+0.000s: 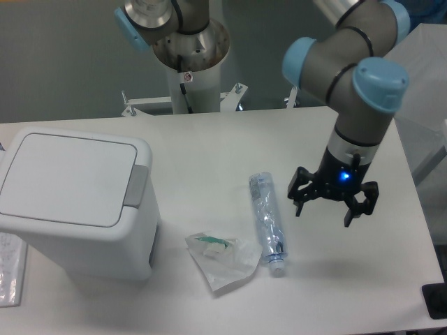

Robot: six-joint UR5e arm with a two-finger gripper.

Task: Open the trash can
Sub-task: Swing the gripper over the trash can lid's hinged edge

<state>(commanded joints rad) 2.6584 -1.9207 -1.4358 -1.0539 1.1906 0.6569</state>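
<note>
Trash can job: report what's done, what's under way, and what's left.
Done: nothing. The trash can has its lid flat and closed. Under way: the gripper hangs above the table right of the crushed bottle, jaws open and empty, far from the can. Left: reach the grey push tab and open the lid.

1. The black two-finger claw (324,211) hangs over bare white tabletop (363,279).
2. Just beside its left in the picture lies a crushed clear plastic bottle (267,222).
3. Beyond the bottle, a crumpled clear plastic bag (223,259) lies before the large white plastic trash can (75,199).
</note>
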